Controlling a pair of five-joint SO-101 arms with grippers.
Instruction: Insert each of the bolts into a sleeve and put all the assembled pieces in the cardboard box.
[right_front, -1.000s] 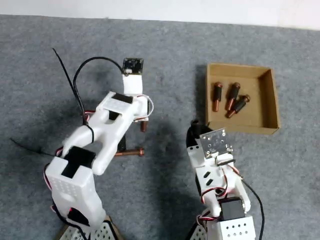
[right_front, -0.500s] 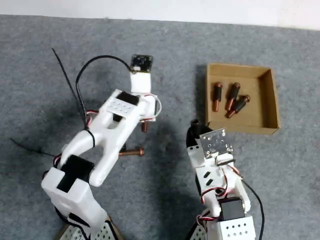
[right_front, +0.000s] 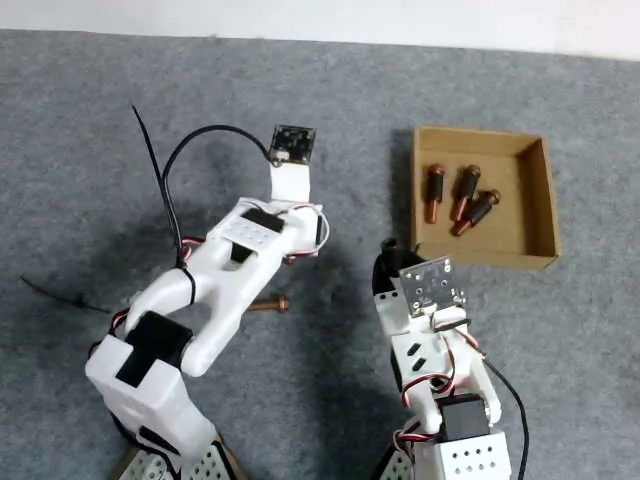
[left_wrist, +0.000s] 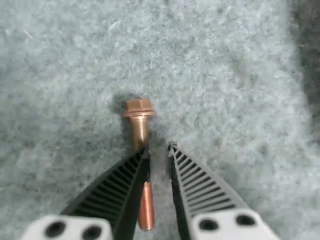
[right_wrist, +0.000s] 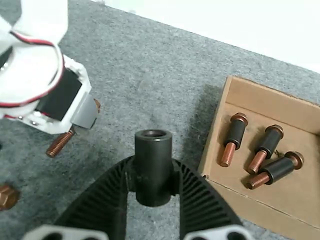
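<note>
Sleeve (right_wrist: 153, 150) in R gripper (right_wrist: 152, 170); spare bolt (right_front: 268, 303) by L arm (right_front: 228, 275).

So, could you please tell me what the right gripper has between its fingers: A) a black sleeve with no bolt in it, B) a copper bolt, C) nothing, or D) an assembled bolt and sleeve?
A: the right gripper is shut on a black sleeve, and the sleeve's open bore shows no bolt inside.
</note>
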